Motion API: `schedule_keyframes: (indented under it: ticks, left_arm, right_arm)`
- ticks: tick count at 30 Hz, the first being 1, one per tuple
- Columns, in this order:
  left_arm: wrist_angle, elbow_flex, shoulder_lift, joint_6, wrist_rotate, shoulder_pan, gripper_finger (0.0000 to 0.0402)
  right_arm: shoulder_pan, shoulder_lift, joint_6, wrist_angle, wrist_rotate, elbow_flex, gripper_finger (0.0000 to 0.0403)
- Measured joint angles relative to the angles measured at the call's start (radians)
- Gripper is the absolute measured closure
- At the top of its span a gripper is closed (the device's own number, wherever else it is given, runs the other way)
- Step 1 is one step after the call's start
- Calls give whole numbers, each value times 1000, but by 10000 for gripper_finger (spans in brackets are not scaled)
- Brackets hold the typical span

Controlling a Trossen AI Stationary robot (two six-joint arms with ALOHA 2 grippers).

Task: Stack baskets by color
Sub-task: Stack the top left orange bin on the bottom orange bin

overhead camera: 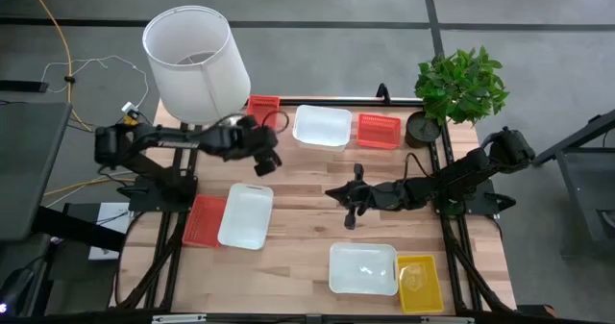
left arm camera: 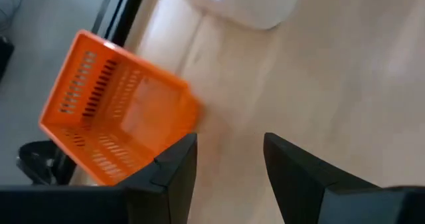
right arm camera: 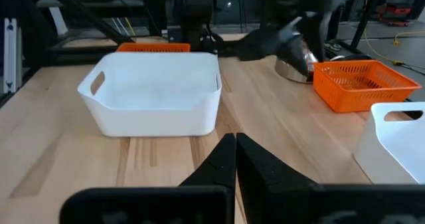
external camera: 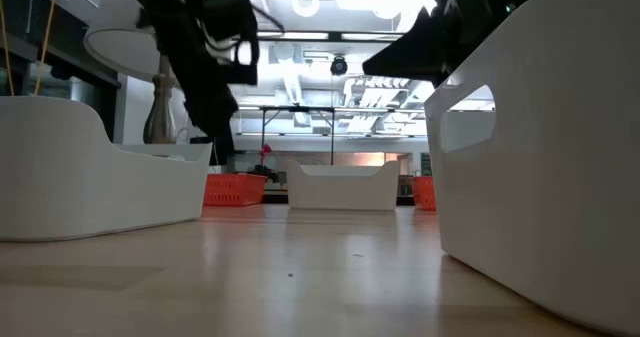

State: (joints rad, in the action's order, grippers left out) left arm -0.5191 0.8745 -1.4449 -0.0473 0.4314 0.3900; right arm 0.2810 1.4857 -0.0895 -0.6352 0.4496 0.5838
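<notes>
I am holding my left gripper (overhead camera: 266, 162) up over the table (overhead camera: 307, 223), near its far left corner, with my fingers (left arm camera: 174, 173) apart and nothing in them. A red basket (left arm camera: 118, 114) is sitting just below. My right gripper (overhead camera: 350, 216) is hanging over the middle, pinched shut and empty. A white basket (overhead camera: 246, 215) is lying beside another red basket (overhead camera: 203, 220) at the left edge. A yellow basket (overhead camera: 421, 284) is sitting at the near right corner.

Baskets (overhead camera: 245, 215) scattered, mostly unstacked
</notes>
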Motion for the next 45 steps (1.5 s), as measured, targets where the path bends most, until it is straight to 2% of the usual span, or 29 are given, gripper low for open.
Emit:
schedule_keyframes:
  ticks: [5, 12, 17, 23, 26, 32, 38, 45]
  left_arm:
    - [49, 5, -62, -159, -2, 92, 241]
    - [118, 5, -159, -379, 36, 142, 241]
    - [183, 5, -229, -452, 112, 170, 241]
    - [202, 5, -282, -485, 112, 186, 242]
    - [205, 5, -285, -500, 112, 182, 264]
    - [189, 5, -233, -521, 172, 123, 387]
    - [57, 9, -97, -475, 295, -14, 399]
    - [-261, 87, 84, -185, 304, -244, 400]
  right_arm:
    - [0, 0, 1, 19, 3, 0, 403]
    - [0, 0, 65, 19, 18, 0, 403]
    - [0, 0, 97, 19, 19, 0, 403]
    - [-10, 0, 102, 19, 19, 0, 403]
    - [-25, 0, 101, 19, 19, 0, 403]
    - [-49, 0, 95, 24, 19, 0, 403]
    - [-52, 0, 97, 25, 19, 0, 403]
    - [-52, 0, 97, 23, 19, 0, 403]
